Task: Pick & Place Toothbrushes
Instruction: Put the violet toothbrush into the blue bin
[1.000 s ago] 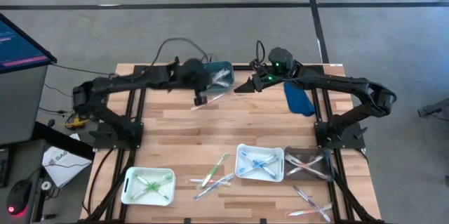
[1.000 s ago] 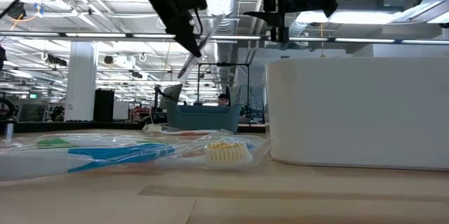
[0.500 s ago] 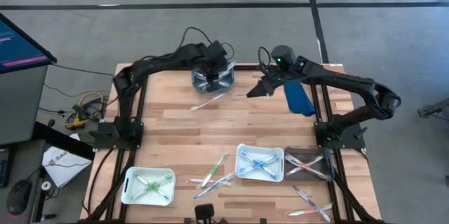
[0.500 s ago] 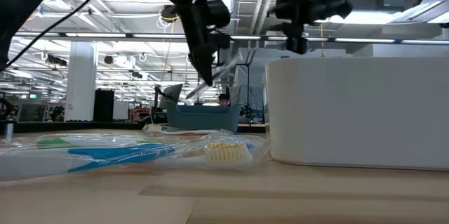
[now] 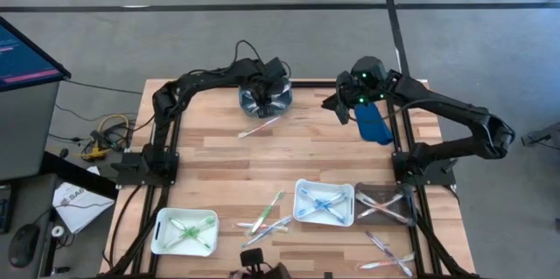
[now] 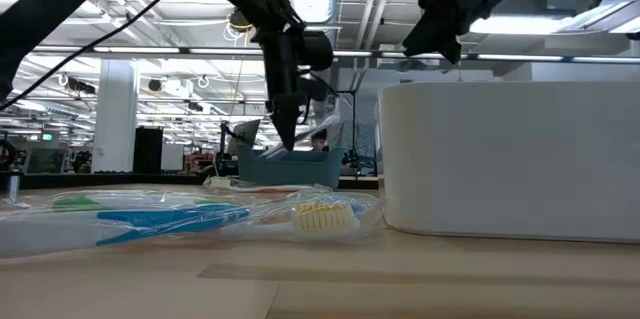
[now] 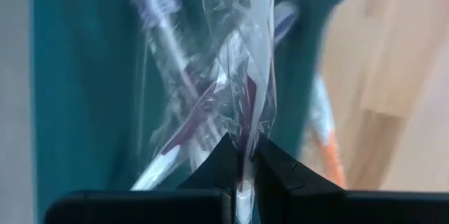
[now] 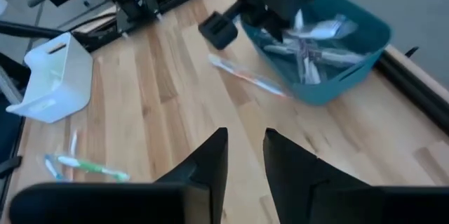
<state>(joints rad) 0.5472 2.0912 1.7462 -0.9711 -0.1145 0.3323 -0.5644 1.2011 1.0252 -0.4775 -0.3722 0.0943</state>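
While loose toothbrushes (image 5: 268, 212) are lying near the front trays (image 5: 325, 203), the left gripper (image 5: 265, 101) is pinching a wrapped toothbrush (image 7: 242, 104) inside the teal bin (image 5: 286, 87); the right gripper (image 5: 341, 108), narrowly parted and empty, is hovering beside it.

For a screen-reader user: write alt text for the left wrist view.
The left end effector is shut on a clear-wrapped toothbrush, reaching into a teal bin holding more wrapped toothbrushes. Beside the bin, an orange-and-white toothbrush lies on the wooden table.
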